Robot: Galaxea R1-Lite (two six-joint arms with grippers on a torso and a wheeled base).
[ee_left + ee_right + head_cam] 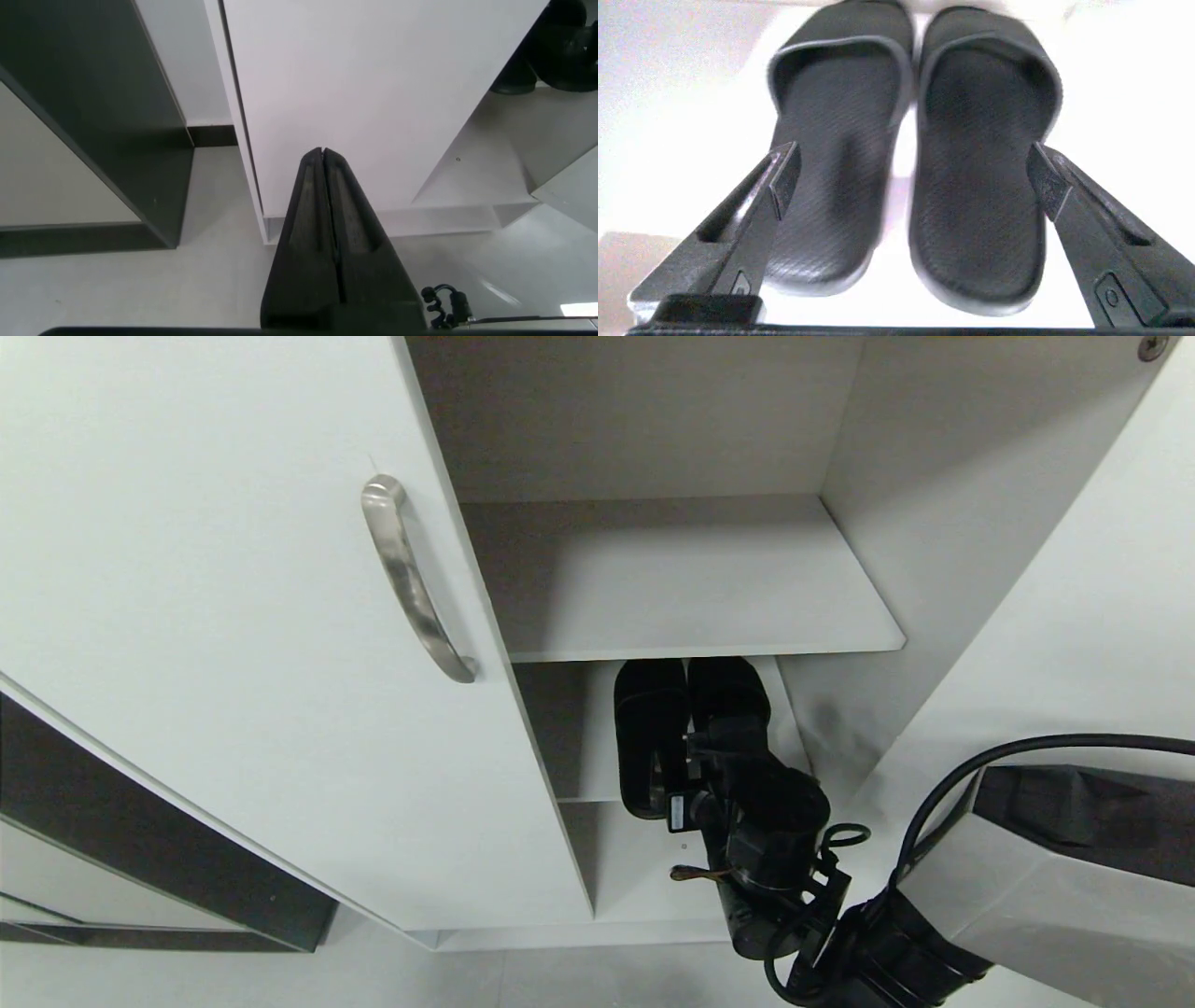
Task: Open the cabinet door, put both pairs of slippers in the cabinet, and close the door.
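Note:
A pair of black slippers (pixel 686 714) lies side by side on the cabinet's middle shelf (pixel 571 737), toes pointing inward. In the right wrist view both slippers (pixel 910 187) lie flat between my spread fingers. My right gripper (pixel 702 751) (pixel 910 159) is open just in front of their heels, holding nothing. The right-hand cabinet door (pixel 1074 644) stands swung open. My left gripper (pixel 322 157) is shut on nothing and hangs low in front of the closed left-hand door (pixel 374 84).
The closed left-hand door (pixel 233 616) carries a curved metal handle (pixel 411 579). An upper shelf (pixel 681 579) and a bottom shelf (pixel 635 868) are bare. A dark grey furniture panel (pixel 140 840) stands to the left, over a light floor (pixel 280 980).

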